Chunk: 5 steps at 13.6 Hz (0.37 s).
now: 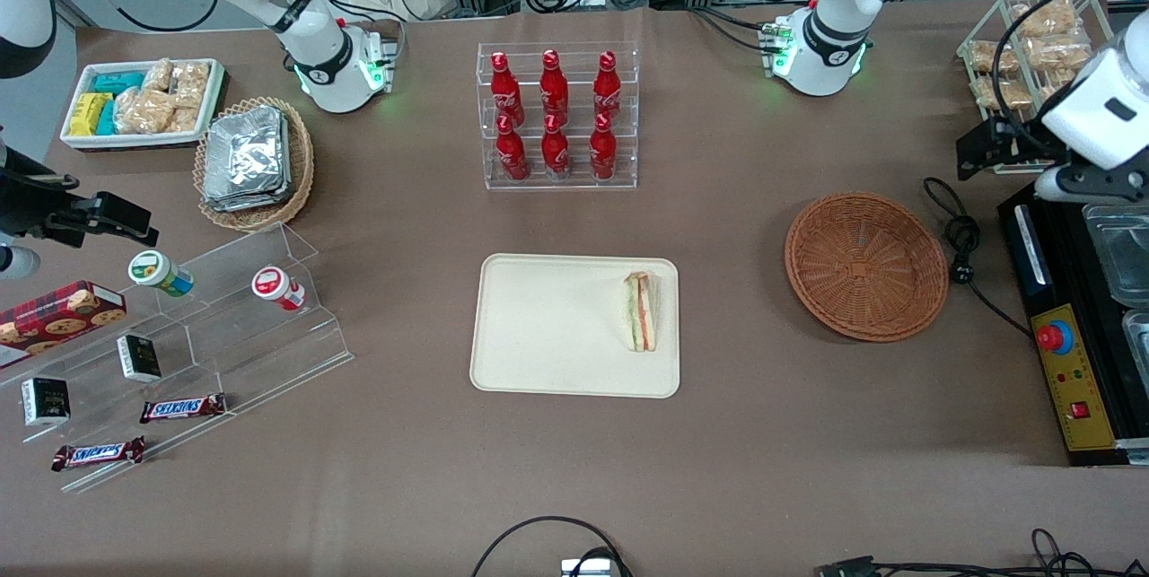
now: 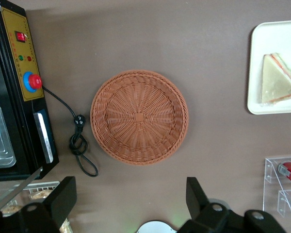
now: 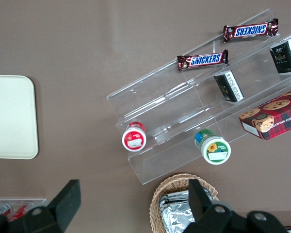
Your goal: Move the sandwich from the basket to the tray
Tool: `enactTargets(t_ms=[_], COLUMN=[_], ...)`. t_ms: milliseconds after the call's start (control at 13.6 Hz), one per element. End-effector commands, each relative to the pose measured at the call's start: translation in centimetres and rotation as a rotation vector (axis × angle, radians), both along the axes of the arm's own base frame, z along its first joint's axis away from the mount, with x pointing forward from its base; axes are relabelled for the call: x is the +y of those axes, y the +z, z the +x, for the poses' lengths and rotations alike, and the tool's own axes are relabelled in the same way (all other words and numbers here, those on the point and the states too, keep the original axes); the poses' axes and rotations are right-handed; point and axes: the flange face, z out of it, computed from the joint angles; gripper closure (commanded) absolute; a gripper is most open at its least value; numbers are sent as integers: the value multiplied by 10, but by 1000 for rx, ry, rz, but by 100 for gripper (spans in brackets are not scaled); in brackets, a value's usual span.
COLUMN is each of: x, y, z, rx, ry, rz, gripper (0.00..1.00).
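Observation:
The sandwich (image 1: 640,311) (image 2: 279,80), a pale bread wedge with red, orange and green layers, lies on the cream tray (image 1: 556,326) (image 2: 271,43), at the edge nearest the basket. The reddish-brown woven basket (image 1: 866,265) (image 2: 139,117) sits empty on the table between the tray and the working arm's end. My left gripper (image 1: 974,155) (image 2: 131,199) hangs open, with nothing between its fingers. It is well above the table and off the basket's rim, slightly farther from the front camera than the basket.
A black machine with a red button (image 1: 1068,362) and a coiled black cable (image 1: 960,245) lie beside the basket. A clear rack of red bottles (image 1: 556,115) stands farther back than the tray. A tan basket of foil packets (image 1: 254,160) and acrylic snack shelves (image 1: 206,335) stand toward the parked arm's end.

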Motion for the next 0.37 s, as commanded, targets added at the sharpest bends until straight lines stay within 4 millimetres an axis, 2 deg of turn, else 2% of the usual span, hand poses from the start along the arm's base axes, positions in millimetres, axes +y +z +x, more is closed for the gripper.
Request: enactTargets(t_ms=[0,293], x=[0,-3], y=[8,7], z=[-15,-14], rx=[-1,15], ry=[-6,7], rz=[-13,-11], gripper=[0,0])
